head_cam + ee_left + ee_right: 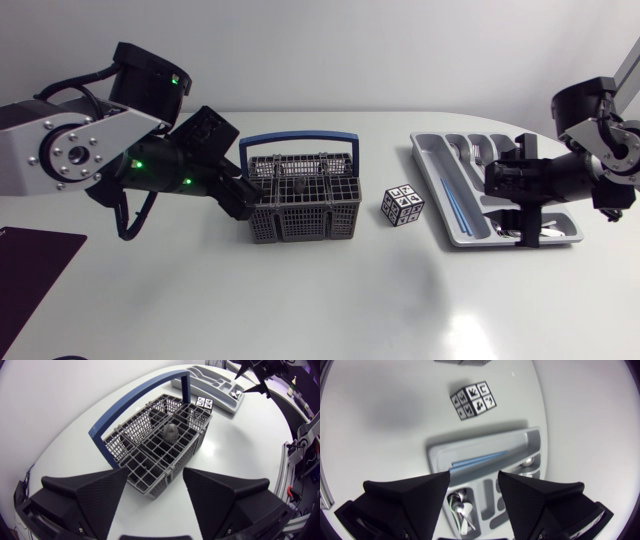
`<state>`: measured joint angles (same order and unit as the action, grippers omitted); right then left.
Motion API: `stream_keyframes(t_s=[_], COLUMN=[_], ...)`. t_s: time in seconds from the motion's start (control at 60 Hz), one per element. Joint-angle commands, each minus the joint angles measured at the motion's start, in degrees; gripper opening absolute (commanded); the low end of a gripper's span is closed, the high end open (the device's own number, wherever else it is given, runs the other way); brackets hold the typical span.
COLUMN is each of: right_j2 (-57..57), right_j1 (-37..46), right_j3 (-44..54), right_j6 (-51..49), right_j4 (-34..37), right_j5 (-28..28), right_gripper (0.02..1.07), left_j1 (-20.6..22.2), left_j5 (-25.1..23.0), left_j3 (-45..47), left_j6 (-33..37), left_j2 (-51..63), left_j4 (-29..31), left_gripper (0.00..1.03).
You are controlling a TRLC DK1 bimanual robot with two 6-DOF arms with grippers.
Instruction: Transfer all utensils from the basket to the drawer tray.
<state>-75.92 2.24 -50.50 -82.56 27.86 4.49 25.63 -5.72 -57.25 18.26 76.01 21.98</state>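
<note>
Grey basket (150, 460) pokes its near corner between the spread left jaws

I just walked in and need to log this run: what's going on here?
It's a transfer job, basket to tray. The left hand hangs open at the basket's end, and at least one utensil sits inside. The right hand is open and empty over the tray, which already holds blue sticks and some cutlery.

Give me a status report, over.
Left gripper open by basket. Right gripper open over tray. Utensil in basket. Cube between basket and tray.
</note>
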Motion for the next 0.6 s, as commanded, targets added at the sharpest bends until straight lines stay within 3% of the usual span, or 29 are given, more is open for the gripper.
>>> stream_keyframes(t_s=[0.0, 0.183, 0.583], right_j2=[0.6, -4.5, -17.8], right_j1=[-5.1, -14.6, -27.5], right_j3=[-3.0, -12.5, -25.6], right_j6=[10.8, 31.7, 65.3], right_j4=[3.1, 8.4, 8.0], right_j5=[0.5, 4.6, 14.3], right_gripper=[0.75, 0.75, 0.75], left_j1=[-1.3, -3.2, -5.8], left_j5=[-0.9, -2.6, -6.3], left_j3=[2.1, 4.6, 9.5], left_j6=[1.8, 3.4, 7.2], left_j2=[-1.2, -1.4, -1.8], left_j4=[-0.7, -2.0, -5.5], left_gripper=[0.78, 0.78, 0.78])
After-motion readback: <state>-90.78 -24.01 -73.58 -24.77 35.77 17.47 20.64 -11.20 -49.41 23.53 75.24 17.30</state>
